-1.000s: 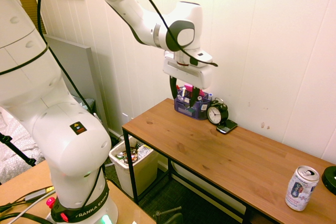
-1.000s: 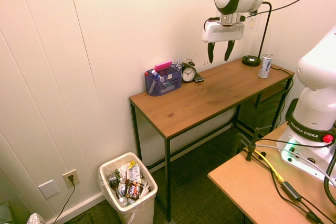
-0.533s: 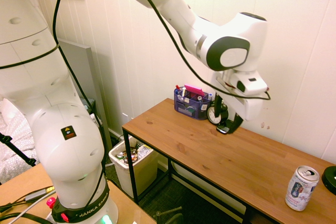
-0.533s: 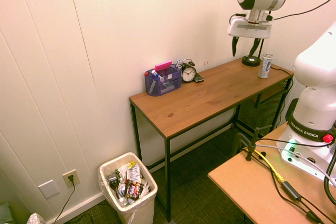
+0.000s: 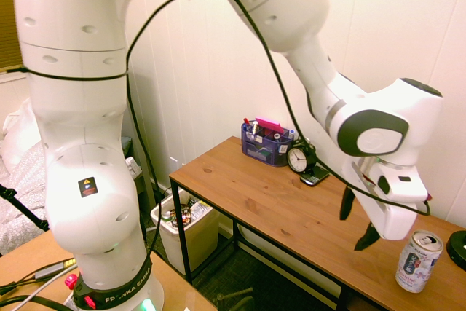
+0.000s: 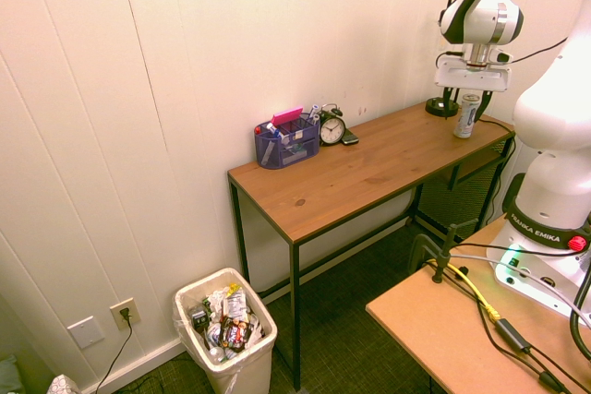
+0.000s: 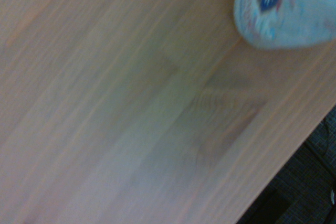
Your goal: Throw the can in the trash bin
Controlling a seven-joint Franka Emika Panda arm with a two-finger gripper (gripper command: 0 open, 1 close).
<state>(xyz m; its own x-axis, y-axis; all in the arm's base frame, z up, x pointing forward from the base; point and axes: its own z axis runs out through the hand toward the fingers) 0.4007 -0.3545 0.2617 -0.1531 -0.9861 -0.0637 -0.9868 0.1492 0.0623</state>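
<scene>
The can [image 5: 418, 260] stands upright near the table's right end, white and silver with blue print; it also shows in the second exterior view [image 6: 466, 117] and, blurred, in the wrist view [image 7: 286, 6]. My gripper [image 5: 357, 222] hangs open just above the wooden table [image 5: 277, 209], a little to the left of the can and not touching it. In the second exterior view the gripper [image 6: 466, 103] sits right at the can's top. The trash bin [image 5: 202, 242] stands on the floor beyond the table's other end, cream-white and full of rubbish [image 6: 247, 366].
A blue desk organiser [image 5: 266, 145], an alarm clock [image 5: 301, 158] and a phone [image 5: 314, 176] sit along the wall at the back of the table. A black round object [image 5: 459, 247] lies behind the can. The white panelled wall runs close behind the table.
The arm has swept along the table from above its middle to the can's end and has come down lower. The fingers stayed open.
</scene>
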